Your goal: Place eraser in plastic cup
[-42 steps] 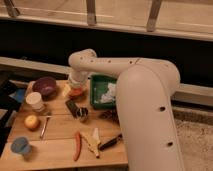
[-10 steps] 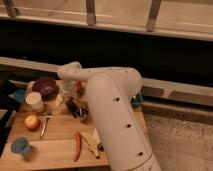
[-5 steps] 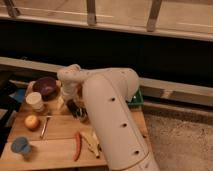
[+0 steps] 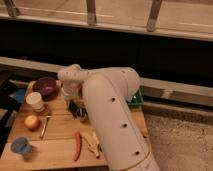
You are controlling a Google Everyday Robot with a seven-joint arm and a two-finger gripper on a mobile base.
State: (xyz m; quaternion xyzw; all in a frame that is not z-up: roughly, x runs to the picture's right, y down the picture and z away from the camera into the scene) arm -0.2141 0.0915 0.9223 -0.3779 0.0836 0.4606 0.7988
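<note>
Since four seconds ago your bulky white robot arm (image 4: 110,115) has swung in across the right half of the light wooden table (image 4: 55,156), and it now hides most of the green tray (image 4: 136,100) behind it. Its gripper (image 4: 76,109) hangs low over the table's middle, just right of the purple bowl (image 4: 46,86) and the cream cylindrical cup (image 4: 35,100); you cannot tell whether it is parted or closed. The small light-blue round plastic cup (image 4: 21,145) stands at the front left corner, well apart from the gripper, and the small dark rectangular eraser cannot be told from the dark shapes under the gripper.
</note>
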